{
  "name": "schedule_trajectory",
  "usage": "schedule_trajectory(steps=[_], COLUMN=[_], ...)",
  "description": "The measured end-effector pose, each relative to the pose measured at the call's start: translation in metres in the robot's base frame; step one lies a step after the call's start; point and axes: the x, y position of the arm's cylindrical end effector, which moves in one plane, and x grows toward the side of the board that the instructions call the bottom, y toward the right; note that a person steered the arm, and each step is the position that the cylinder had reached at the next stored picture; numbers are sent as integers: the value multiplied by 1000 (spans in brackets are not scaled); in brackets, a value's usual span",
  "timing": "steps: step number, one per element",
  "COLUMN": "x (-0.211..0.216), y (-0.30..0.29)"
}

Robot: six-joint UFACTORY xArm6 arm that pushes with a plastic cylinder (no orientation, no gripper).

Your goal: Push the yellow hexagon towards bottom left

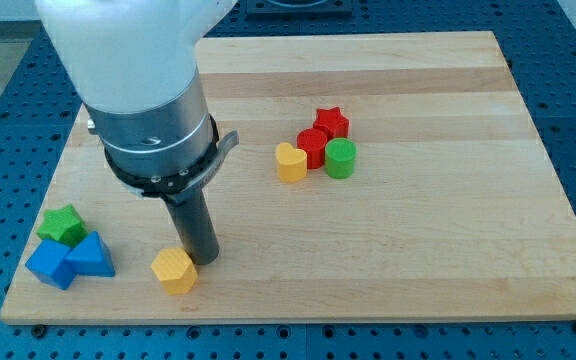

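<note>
- Currently my tip (205, 260), a plain rod tool with nothing to open or clamp, touches the yellow hexagon block (174, 270) on its upper-right side.
- Hexagon sits near the wooden tabletop (418, 250)'s bottom-left; push direction lines up.

no legible txt, no labels, no nos.
</note>
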Motion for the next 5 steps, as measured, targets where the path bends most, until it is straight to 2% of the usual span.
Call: schedule_trajectory(steps=[1, 3, 4, 5], x=[4, 19, 41, 33], y=[1, 42, 26, 12])
